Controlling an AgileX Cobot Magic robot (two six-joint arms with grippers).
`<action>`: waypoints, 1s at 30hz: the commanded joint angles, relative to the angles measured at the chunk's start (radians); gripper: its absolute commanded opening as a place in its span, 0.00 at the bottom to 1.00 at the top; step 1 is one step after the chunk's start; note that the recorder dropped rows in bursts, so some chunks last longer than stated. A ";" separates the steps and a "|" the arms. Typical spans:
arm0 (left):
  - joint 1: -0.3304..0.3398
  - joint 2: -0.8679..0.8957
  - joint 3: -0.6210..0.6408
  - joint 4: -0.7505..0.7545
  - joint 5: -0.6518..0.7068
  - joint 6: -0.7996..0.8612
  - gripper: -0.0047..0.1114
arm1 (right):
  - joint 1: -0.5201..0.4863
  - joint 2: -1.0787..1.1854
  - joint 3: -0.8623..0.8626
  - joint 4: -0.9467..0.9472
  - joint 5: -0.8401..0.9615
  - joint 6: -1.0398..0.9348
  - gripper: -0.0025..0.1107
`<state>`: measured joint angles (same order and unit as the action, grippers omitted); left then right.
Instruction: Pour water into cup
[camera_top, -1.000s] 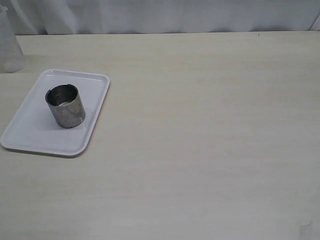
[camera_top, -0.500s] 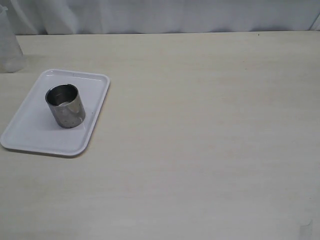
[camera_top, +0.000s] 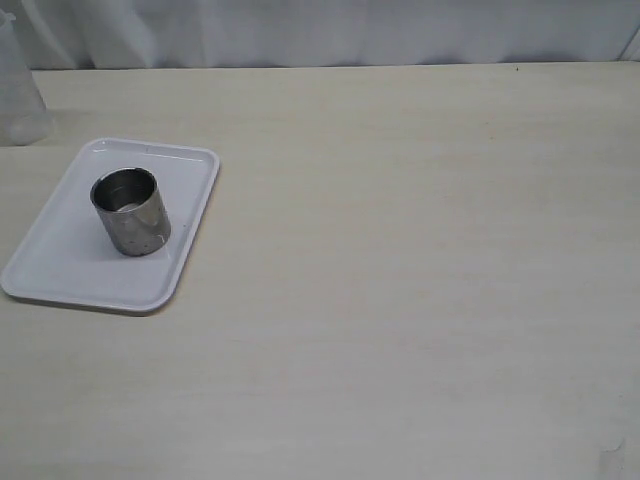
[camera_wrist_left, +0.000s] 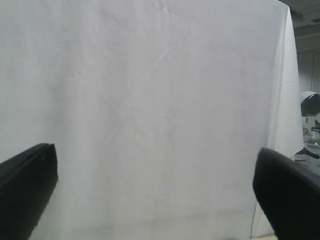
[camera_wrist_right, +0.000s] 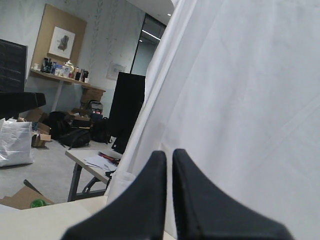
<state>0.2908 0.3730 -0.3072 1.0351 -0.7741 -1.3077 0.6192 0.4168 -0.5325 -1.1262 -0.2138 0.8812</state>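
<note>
In the exterior view the cup (camera_top: 130, 212) stood upright on a white tray (camera_top: 60, 275) at the left of the table (camera_top: 420, 300). A clear beaker (camera_top: 20, 105) stood beyond the tray, cut off by the edge. Whether it held water could not be told. Neither arm showed.

In the left wrist view the left gripper (camera_wrist_left: 155, 200) faced a white curtain (camera_wrist_left: 150, 100), its jaws spread wide and empty.

In the right wrist view the right gripper (camera_wrist_right: 169, 200) was pinched together on nothing, pointed past the curtain.

The step in hand was probably the reach for the beaker. The spread left gripper, being nearer, should take it round the middle, keep it upright, then tip it slowly over the cup.
</note>
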 joint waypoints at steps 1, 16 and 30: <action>-0.001 -0.002 0.004 -0.030 -0.026 0.018 0.95 | -0.005 -0.005 0.002 0.011 0.006 0.005 0.06; -0.154 -0.004 0.004 -0.492 0.185 0.614 0.95 | -0.005 -0.005 0.002 0.011 0.006 0.005 0.06; -0.217 -0.178 0.004 -1.254 0.733 1.502 0.95 | -0.005 -0.005 0.002 0.011 0.006 0.005 0.06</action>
<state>0.0799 0.2581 -0.3055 -0.1027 -0.1488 0.0381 0.6192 0.4168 -0.5325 -1.1262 -0.2138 0.8812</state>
